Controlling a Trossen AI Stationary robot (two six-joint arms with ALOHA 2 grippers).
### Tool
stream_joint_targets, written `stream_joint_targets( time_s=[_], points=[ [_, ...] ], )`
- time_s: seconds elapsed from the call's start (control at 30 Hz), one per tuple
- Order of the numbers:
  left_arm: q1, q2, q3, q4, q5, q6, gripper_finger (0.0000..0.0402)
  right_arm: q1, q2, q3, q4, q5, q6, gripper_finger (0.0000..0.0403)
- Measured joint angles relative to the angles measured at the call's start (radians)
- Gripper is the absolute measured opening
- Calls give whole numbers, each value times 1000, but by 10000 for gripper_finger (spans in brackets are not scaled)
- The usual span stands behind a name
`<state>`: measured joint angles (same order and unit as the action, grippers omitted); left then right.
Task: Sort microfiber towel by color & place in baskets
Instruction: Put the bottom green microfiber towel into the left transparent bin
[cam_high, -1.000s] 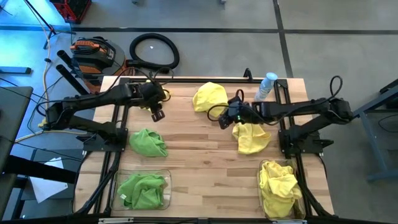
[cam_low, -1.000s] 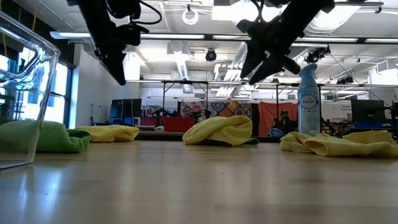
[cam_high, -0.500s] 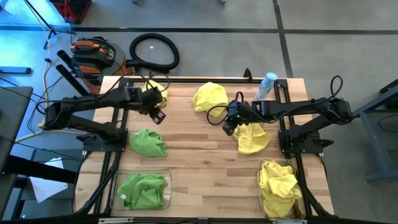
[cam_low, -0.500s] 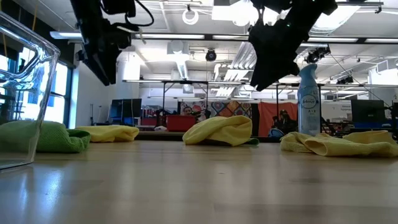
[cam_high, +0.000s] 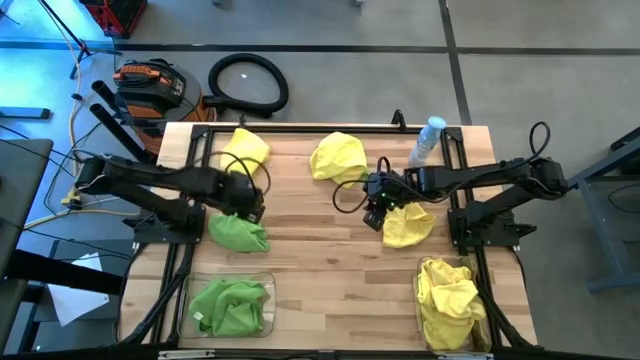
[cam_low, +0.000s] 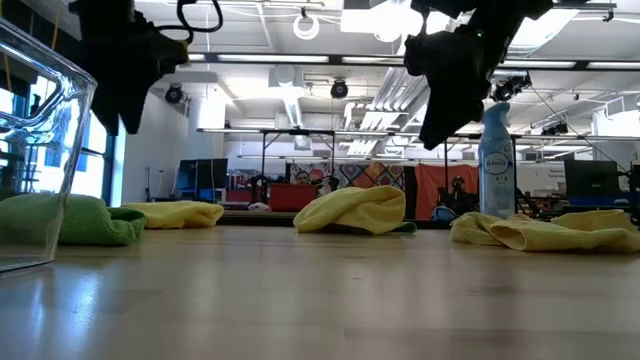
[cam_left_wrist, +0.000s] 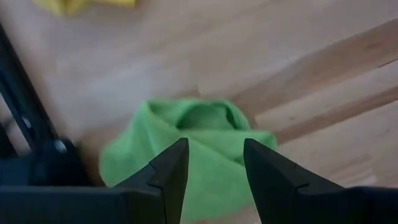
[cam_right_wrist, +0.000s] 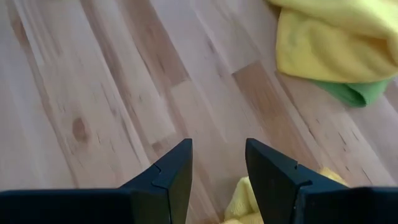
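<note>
Just under the left gripper (cam_high: 252, 207), on the bare wood table (cam_high: 320, 270): a loose lime green fuzzy towel (cam_high: 240, 232), bunched into a lump with no clear long side. Fingers partly open, nothing between them, and in the left wrist view aimed straight at the middle of that lump. Nearer to this arm than to the other, so probably a straight drop down for the grab. Near the table's front on the left side, a clear plastic basket (cam_high: 268, 282) with green towels inside, a good home for this one. On the right side, the matching clear basket (cam_high: 419, 268), filled with yellow towels. Right gripper (cam_high: 378, 210) low over the edge of a loose bright yellow towel (cam_high: 408, 225), fingers apart, maybe touching the cloth, hard to tell. At the back, two more yellow towels (cam_high: 338, 155), one with a bit of green cloth (cam_right_wrist: 360, 92) peeking out from under it.
</note>
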<state>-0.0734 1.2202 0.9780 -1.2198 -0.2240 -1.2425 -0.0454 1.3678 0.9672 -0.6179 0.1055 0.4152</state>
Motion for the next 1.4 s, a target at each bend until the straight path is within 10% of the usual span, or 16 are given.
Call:
stream_joint_targets(
  time_s=[0.57,0.73,0.87,1.4],
  points=[
    [-192,129,-403,470,80,-359,140,14,0,0,0,-56,-127,144],
    [-214,137,-400,478,54,-444,78,14,0,0,1,-66,-126,144],
    [-236,126,-356,421,13,-466,11,14,0,0,-5,-103,-116,144],
    [-431,116,349,55,-243,-119,1,141,0,0,-78,-23,-32,144]
  ],
)
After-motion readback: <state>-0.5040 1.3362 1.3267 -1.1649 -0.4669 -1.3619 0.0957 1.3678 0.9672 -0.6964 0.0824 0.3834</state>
